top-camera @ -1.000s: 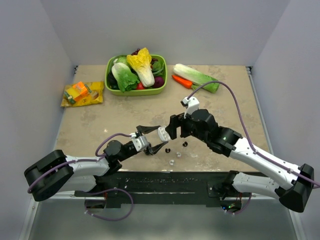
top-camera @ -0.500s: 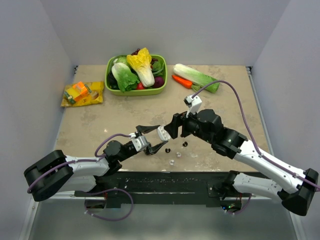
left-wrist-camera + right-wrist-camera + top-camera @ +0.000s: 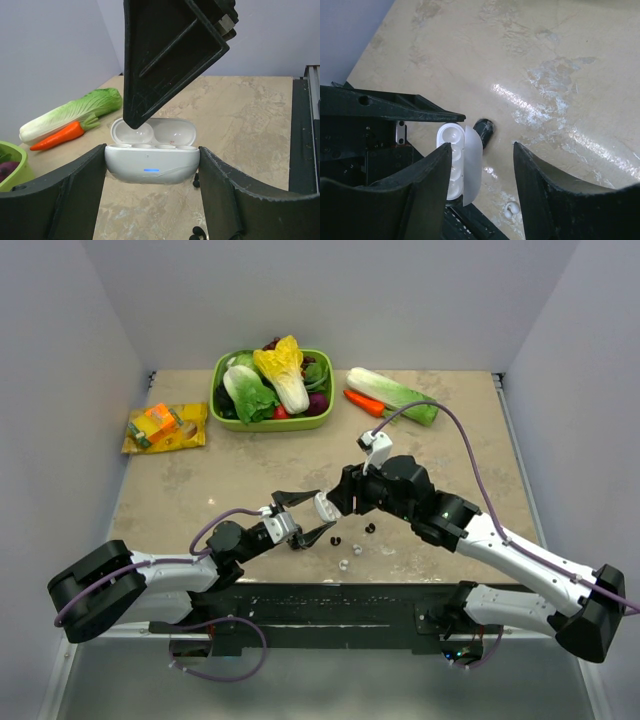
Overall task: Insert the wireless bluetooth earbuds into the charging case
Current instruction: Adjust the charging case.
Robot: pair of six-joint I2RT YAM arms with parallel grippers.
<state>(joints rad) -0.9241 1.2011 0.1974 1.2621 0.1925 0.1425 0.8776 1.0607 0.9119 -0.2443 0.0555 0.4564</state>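
My left gripper (image 3: 320,513) is shut on the white charging case (image 3: 151,162), one finger on each end. The lid stands open and the wells show nothing in them. My right gripper (image 3: 482,147) hangs open just over the case (image 3: 451,162): one finger is above its wells, the other is out over the table, and the lid (image 3: 473,167) stands between them. One black earbud (image 3: 484,131) lies on the table just beyond the case. In the top view, two earbuds (image 3: 335,540) (image 3: 370,529) lie on the table close under both grippers.
Two small whitish bits (image 3: 345,563) (image 3: 358,550) lie near the front edge. At the back are a green bowl of vegetables (image 3: 228,415), a cabbage (image 3: 392,394) with a carrot (image 3: 364,402), and an orange snack pack (image 3: 160,427) at the left.
My right gripper's jaws have narrowed, and the right arm has shifted slightly left over the case. The left arm and the case have not moved.
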